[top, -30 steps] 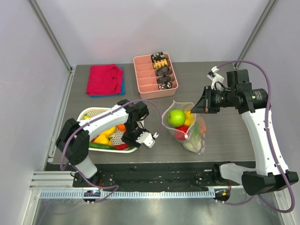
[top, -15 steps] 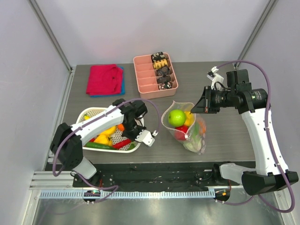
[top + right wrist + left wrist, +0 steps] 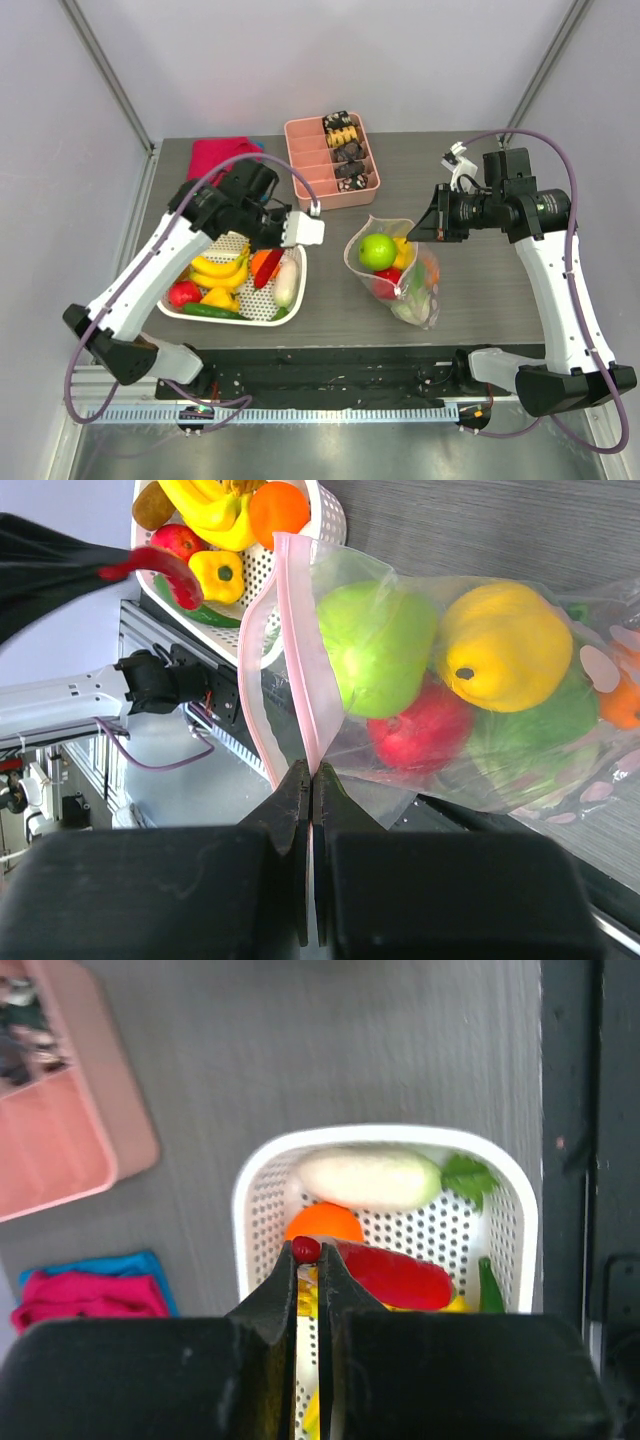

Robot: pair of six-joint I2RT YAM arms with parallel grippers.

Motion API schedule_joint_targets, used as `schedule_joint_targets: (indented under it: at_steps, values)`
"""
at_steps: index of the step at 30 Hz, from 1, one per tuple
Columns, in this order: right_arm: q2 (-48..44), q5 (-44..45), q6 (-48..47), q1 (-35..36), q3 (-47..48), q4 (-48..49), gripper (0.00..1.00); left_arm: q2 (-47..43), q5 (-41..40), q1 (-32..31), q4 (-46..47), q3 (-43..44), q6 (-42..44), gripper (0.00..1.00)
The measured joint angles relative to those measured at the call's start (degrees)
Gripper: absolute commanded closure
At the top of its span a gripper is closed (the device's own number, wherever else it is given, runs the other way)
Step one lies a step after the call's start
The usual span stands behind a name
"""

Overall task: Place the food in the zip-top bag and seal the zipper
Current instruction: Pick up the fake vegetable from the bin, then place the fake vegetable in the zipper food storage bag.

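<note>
My left tool [image 3: 308,1258] is clenched on the thin tip of a red chilli [image 3: 395,1272] above the white mesh basket [image 3: 250,1190]. The chilli looks light, hard and slick, and gripped this narrowly it may swing. Farther right, my right tool [image 3: 308,775] pinches the zipper [image 3: 300,650], propping open the floppy zip-top bag [image 3: 560,780] on the counter [image 3: 480,290], with a green apple [image 3: 375,645] and a yellow pepper [image 3: 500,645] inside.

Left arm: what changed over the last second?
Left gripper, shut on the red pepper, rose from the near edge of the white basket, lifting the pepper with it. Right gripper still pinches the zipper of the zip-top bag; bag unmoved.
</note>
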Motion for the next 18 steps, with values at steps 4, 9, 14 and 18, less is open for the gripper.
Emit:
schedule_joint_targets:
  at_steps: [4,9,14,18]
  values:
    - [0.1,0.0,0.4,0.0,0.0,0.0,0.99,-3.9,0.0,0.0,7.2,5.3,-13.6,1.0]
    - [0.7,0.0,1.1,0.0,0.0,0.4,0.99,-7.6,-1.4,-0.5,21.4,9.0,-29.3,1.0]
    - [1.2,-0.5,2.2,-0.2,0.1,0.9,0.99,-7.1,-8.2,-4.0,36.2,10.1,-41.4,1.0]
    - [1.4,-1.4,3.3,-1.0,0.1,1.4,0.99,-6.0,-17.2,-10.7,46.1,7.4,-45.8,1.0]
